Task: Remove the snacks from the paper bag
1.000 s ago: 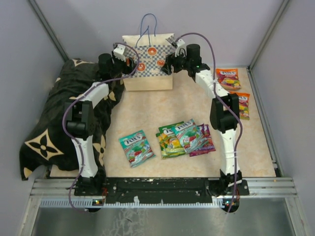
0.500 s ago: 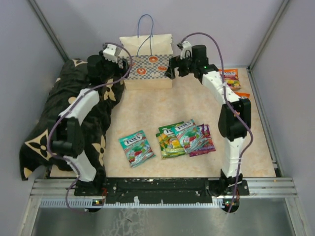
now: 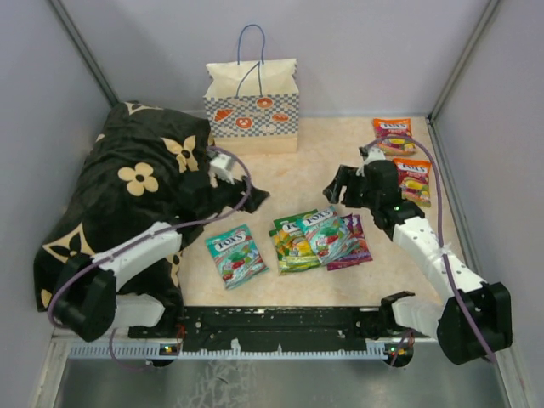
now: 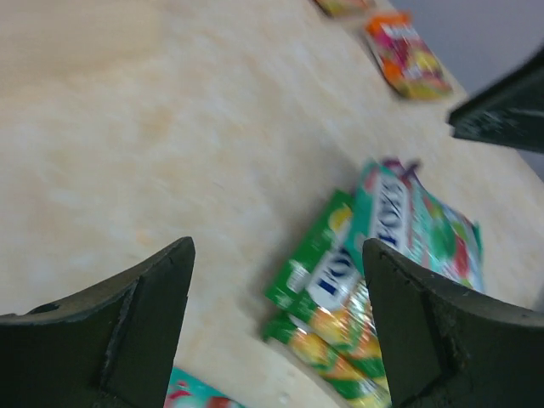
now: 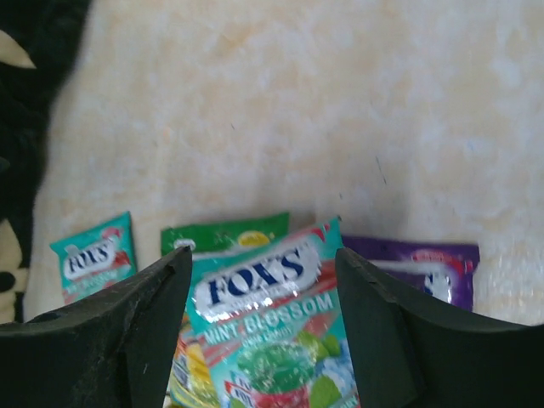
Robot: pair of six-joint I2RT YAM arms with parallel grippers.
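The paper bag [image 3: 252,106] stands upright at the back of the table, apart from both arms. A pile of green, teal and purple snacks [image 3: 319,238] lies in the middle, one teal packet [image 3: 235,255] to its left, and two orange packets [image 3: 393,136] at the far right. My left gripper [image 3: 253,197] is open and empty above the table left of the pile; its view shows it [image 4: 272,246] over the green packet [image 4: 327,285]. My right gripper [image 3: 337,189] is open and empty just behind the pile, over the teal mint packet [image 5: 272,331].
A black flower-patterned cushion [image 3: 127,195] fills the left side, under my left arm; its edge shows in the right wrist view [image 5: 34,102]. Grey walls enclose the table on three sides. The second orange packet [image 3: 414,180] lies by the right wall.
Both arms have drawn back from the paper bag toward the middle of the table and lowered. The bag stays standing alone at the back.
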